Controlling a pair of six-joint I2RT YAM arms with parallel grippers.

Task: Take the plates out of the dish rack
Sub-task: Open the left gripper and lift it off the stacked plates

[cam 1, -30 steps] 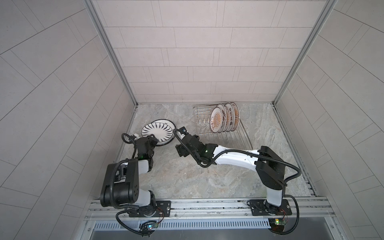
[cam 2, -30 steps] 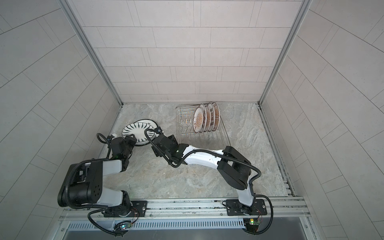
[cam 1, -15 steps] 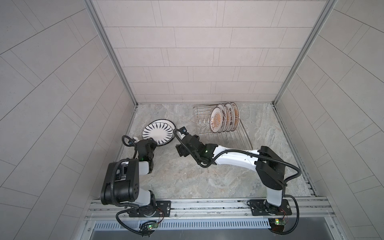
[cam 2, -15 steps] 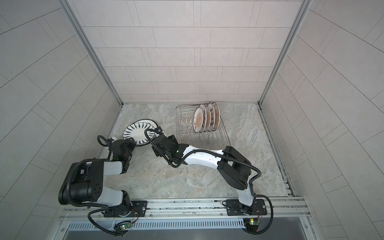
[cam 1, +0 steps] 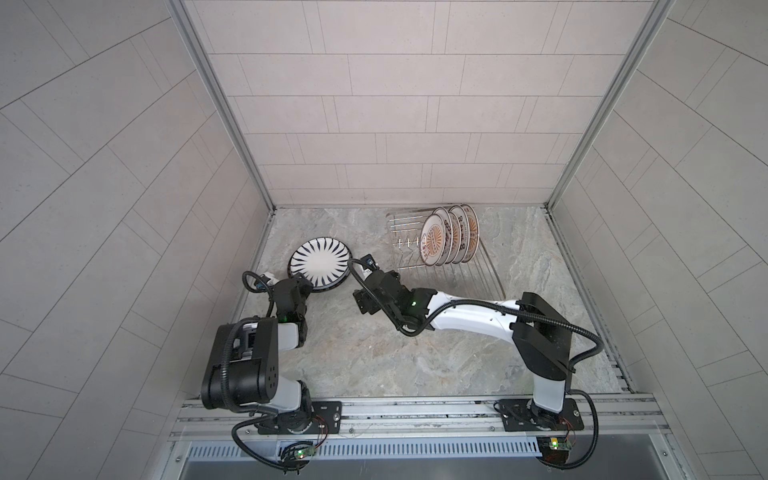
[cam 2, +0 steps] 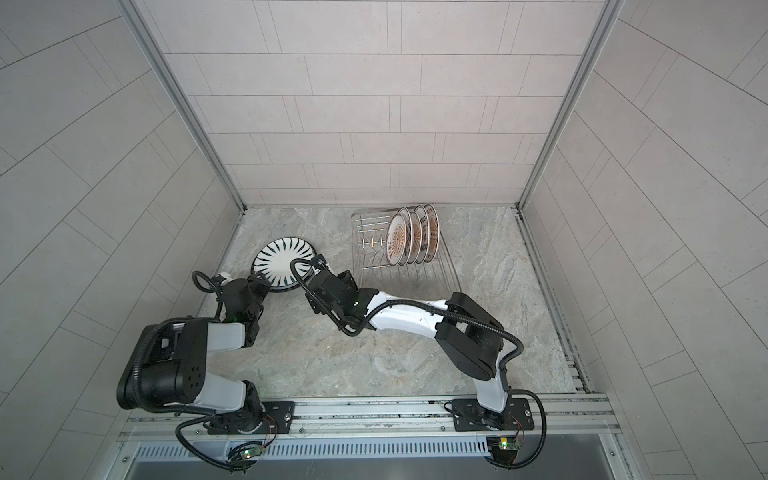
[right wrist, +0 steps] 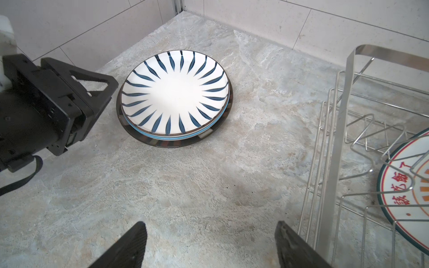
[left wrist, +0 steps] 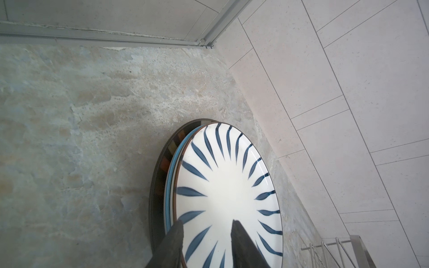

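Observation:
Several orange-patterned plates (cam 1: 449, 241) stand upright in the wire dish rack (cam 1: 415, 216); the nearest one bears red characters (right wrist: 408, 199). A blue-striped plate (cam 1: 319, 262) lies flat on top of a stack with a blue-rimmed plate and a dark plate (left wrist: 157, 185) under it. My left gripper (left wrist: 207, 226) is at the near rim of that striped plate (left wrist: 222, 192), open. One finger is over the rim and the other over the plate's face, gripping nothing. My right gripper (right wrist: 209, 227) hangs wide open over bare table between the stack and the rack (right wrist: 336, 139).
The stack lies close to the left wall (left wrist: 325, 92), and the rack stands against the back wall. The marble table (cam 1: 374, 353) stretches toward the near rail. The two wrists are close together near the stack.
The left gripper has shifted slightly by the striped plate's rim and its jaws have opened, letting the plate down onto the stack. The right arm has not moved.

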